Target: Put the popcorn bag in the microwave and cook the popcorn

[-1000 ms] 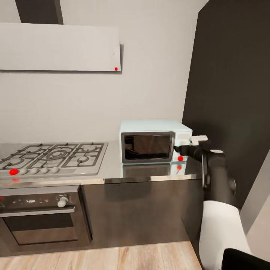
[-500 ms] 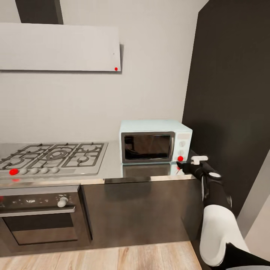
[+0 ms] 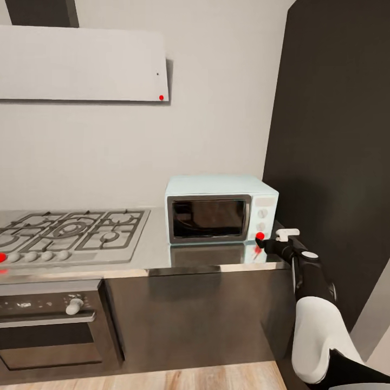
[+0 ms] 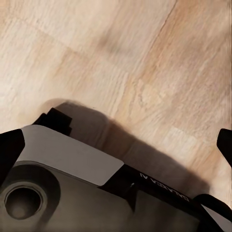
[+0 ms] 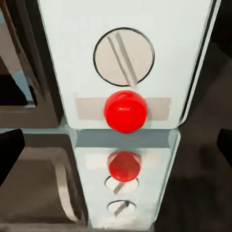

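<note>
Currently the microwave (image 3: 221, 210) stands door-closed on the worktop (image 3: 157, 254), between gas hob (image 3: 67, 234) and dark wall panel (image 3: 336, 151). Right claw (image 3: 266, 242), spread apart, nears its red button (image 5: 125, 110).

On my head feed my right arm (image 3: 311, 303) runs from a glossy white, rounded lower shell into a black upper segment with a small pale cap on it — then a white bracket near the black gripper end. My left wrist feed shows the robot's base (image 4: 72, 188): grey panels, a round recessed socket, black edging and faint white lettering I can't read.
</note>
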### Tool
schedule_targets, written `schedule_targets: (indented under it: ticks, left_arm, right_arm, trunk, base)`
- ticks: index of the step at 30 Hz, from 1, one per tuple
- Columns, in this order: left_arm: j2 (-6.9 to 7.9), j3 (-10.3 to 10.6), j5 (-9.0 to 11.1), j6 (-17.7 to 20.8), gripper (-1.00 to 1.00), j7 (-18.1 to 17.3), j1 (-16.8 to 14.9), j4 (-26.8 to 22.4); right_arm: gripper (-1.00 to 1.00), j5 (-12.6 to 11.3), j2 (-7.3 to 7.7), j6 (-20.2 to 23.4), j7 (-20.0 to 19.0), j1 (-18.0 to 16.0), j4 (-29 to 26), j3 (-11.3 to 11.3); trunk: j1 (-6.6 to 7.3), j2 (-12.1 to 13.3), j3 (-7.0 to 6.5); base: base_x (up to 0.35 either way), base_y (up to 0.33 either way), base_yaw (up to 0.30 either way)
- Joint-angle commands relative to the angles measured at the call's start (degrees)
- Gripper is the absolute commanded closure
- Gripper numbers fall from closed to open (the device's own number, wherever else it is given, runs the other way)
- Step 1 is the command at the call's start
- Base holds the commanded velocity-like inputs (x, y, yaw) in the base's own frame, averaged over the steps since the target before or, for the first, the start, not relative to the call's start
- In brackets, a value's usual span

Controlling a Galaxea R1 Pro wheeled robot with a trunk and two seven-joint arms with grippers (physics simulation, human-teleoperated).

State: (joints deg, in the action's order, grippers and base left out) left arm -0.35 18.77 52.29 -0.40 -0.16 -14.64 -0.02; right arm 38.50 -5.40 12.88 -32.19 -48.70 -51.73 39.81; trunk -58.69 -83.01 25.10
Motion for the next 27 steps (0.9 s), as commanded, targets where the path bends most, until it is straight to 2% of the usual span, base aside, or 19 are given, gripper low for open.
schedule_targets:
  ticks: [1,9,10,17,27]
  left_arm:
    - [-0.02,0.48,0.55,-0.04,-1.00,-0.02,-0.04,0.02]
    - [0.00,0.48,0.62,-0.04,-1.00,-0.02,-0.02,0.00]
    - [0.00,0.48,0.62,-0.04,-1.00,-0.02,-0.03,0.01]
    - [0.00,0.48,0.62,-0.04,-1.00,-0.02,-0.03,0.02]
    - [-0.06,0.48,0.62,-0.04,-1.00,-0.02,-0.04,-0.06]
  right_arm:
    - [-1.00,0.38,-0.05,0.12,-0.43,-0.08,0.97,0.27]
    - [-1.00,0.36,-0.21,0.12,-0.30,-0.08,2.83,0.24]
    - [1.00,0.35,-0.21,0.08,-0.27,-0.08,3.06,0.25]
    - [1.00,0.40,-0.07,0.13,-0.03,-0.08,3.30,0.40]
    - [1.00,0.35,0.01,0.05,4.84,-0.08,3.21,0.63]
  trunk:
    - [-0.02,-0.03,0.07]
    - [-0.02,-0.03,0.07]
    - [-0.02,-0.03,0.07]
    - [-0.02,-0.03,0.07]
    - [-0.02,-0.03,0.07]
  base:
    - [0.203,-0.137,0.000]
    - [0.033,-0.022,0.000]
    - [0.000,0.000,0.000]
    - [0.000,0.000,0.000]
    - [0.000,0.000,0.000]
